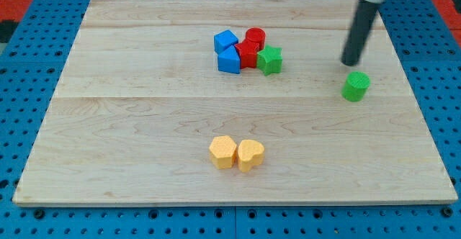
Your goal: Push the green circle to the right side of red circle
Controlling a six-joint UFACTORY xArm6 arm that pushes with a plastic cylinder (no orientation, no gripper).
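Observation:
The green circle (355, 86) sits at the view's right, alone on the wooden board. The red circle (255, 37) sits at the top of a cluster near the view's top centre. My tip (351, 62) is just above the green circle in the view, slightly to its left, close to it; whether it touches is unclear. The green circle lies far to the right of the red circle and somewhat lower.
The cluster also holds two blue blocks (226, 40) (229, 60), a red block (247, 54) and a green star (271, 60), all touching. Two yellow blocks (223, 152) (250, 155) sit side by side near the bottom centre. The board's edge (421, 88) is at the right.

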